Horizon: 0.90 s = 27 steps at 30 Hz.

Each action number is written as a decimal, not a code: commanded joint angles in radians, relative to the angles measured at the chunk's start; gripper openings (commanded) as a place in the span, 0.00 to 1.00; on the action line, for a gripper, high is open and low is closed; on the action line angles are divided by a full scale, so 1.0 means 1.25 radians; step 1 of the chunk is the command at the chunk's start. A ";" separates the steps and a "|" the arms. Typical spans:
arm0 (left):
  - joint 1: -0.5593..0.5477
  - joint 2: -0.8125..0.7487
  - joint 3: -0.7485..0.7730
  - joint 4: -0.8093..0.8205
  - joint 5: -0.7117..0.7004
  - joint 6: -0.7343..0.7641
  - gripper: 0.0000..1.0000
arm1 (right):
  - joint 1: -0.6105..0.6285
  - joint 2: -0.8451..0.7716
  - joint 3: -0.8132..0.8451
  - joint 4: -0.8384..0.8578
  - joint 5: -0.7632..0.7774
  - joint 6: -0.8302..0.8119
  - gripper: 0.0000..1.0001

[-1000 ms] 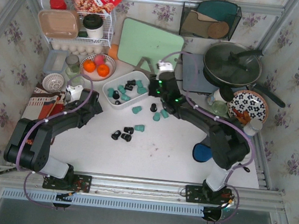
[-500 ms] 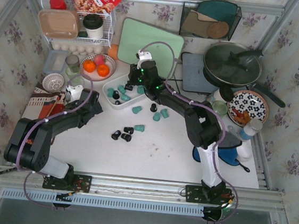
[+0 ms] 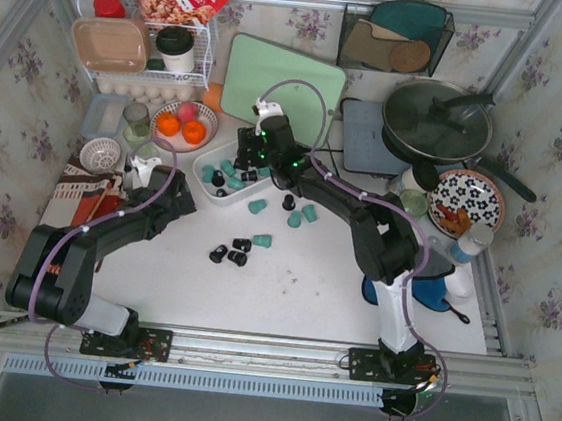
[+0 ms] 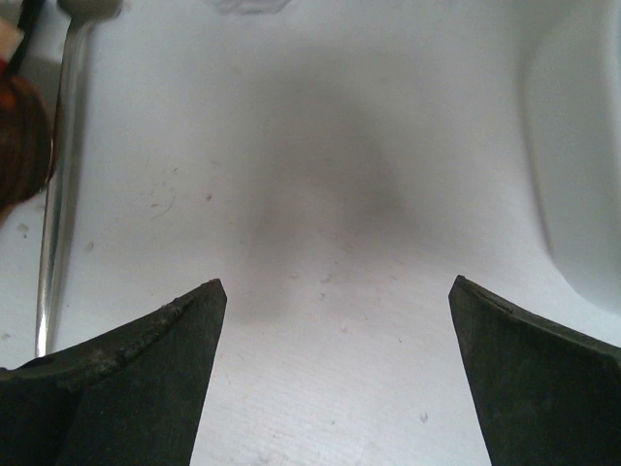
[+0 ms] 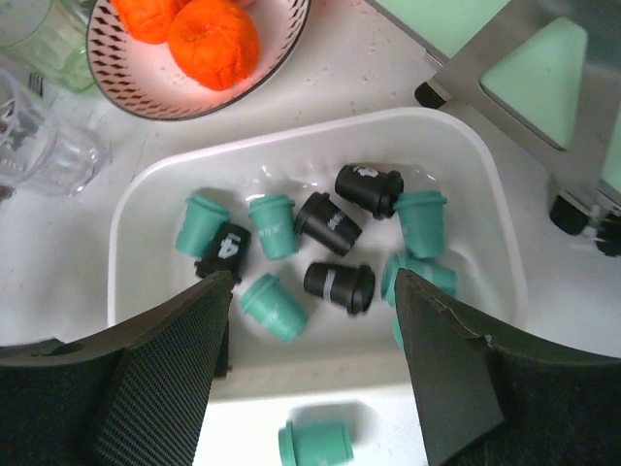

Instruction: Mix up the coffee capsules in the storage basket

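Observation:
The white storage basket (image 3: 213, 159) sits left of centre and holds several teal and black coffee capsules. In the right wrist view its rim (image 5: 320, 136) frames teal capsules (image 5: 273, 225) and black capsules (image 5: 340, 284). My right gripper (image 3: 257, 154) hangs open over the basket, empty, jaws (image 5: 313, 277) spread above the capsules. One teal capsule (image 5: 315, 444) lies outside the near wall. Loose capsules lie on the table, teal (image 3: 257, 206) and black (image 3: 238, 258). My left gripper (image 3: 143, 169) is open and empty (image 4: 335, 286) over bare table, left of the basket (image 4: 582, 175).
A bowl of oranges (image 3: 182, 125) and a glass (image 5: 39, 146) stand just behind-left of the basket. A green cutting board (image 3: 283, 80) leans behind it. A white wire rack (image 3: 142, 50) is back left; a pan (image 3: 436, 121) and patterned plate (image 3: 465, 200) at right.

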 commanded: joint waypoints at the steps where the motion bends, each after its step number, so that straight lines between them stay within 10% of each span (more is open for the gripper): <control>1: -0.013 -0.120 -0.052 0.145 0.082 0.178 1.00 | 0.001 -0.086 -0.092 0.024 -0.003 -0.036 0.76; 10: -0.047 -0.278 -0.226 0.428 0.154 0.431 1.00 | 0.001 -0.310 -0.407 0.140 0.074 -0.100 0.78; 27: -0.120 -0.397 -0.281 0.374 0.202 0.535 1.00 | 0.002 -0.324 -0.592 0.109 0.092 0.068 0.67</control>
